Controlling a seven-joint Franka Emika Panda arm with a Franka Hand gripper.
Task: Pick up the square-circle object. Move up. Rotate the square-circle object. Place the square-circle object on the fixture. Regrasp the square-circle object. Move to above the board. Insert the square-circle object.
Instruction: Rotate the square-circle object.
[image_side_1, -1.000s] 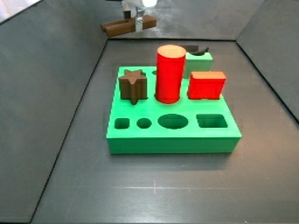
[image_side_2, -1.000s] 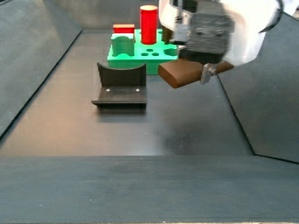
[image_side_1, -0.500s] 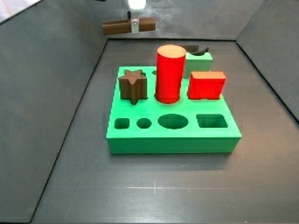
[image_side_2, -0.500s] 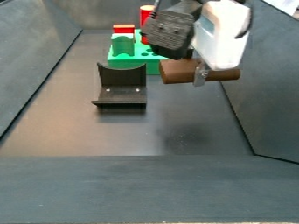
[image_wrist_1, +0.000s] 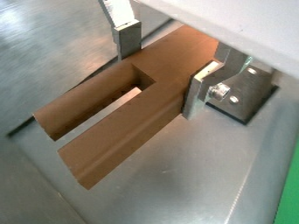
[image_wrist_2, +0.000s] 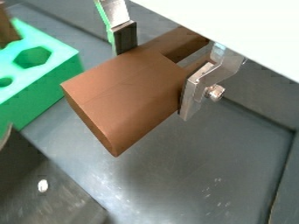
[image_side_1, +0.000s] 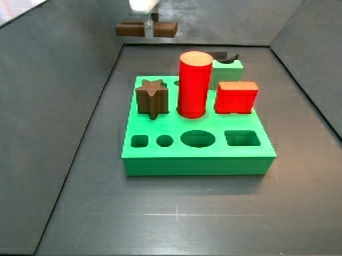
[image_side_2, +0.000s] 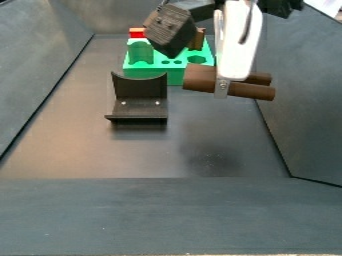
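Since a second ago the brown peg has turned from end-on to lying level and crosswise in a side view, and it has stayed near the top edge of the other side view. The gripper holds it in mid-air, well above the table, with the jaws clenched on the peg's flanks; both wrist views show the silver fingers pressed against the brown bar. The peg hangs off to one side of the dark L-shaped fixture, which stands on the table with nothing on it. Beyond the fixture lies the green board, carrying a red cylinder, a red cube and a short brown star peg. A small pale green block sits on a corner of the board.
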